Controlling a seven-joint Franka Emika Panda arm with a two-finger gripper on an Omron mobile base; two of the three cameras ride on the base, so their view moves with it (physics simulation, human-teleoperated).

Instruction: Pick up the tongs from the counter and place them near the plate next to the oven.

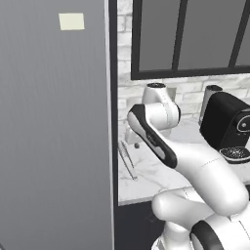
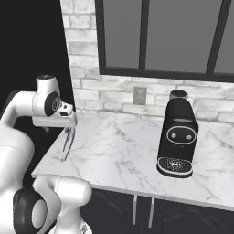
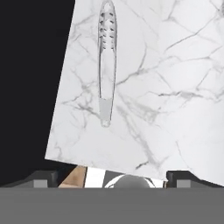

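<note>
I'm seeing the tongs (image 3: 106, 65) lying flat on the table (image 2: 123, 155), near its left edge and well left of the coffee machine (image 2: 177, 137). My gripper (image 2: 68, 129) is hovering just above them, holding nothing; its jaws are standing wide apart in the hand view.

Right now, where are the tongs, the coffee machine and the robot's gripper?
tongs (image 3: 106, 65), hand view: middle of the long arms.
coffee machine (image 2: 178, 137), right base view: its black front face.
gripper (image 2: 69, 129), right base view: between its fingertips, above the tongs.
</note>
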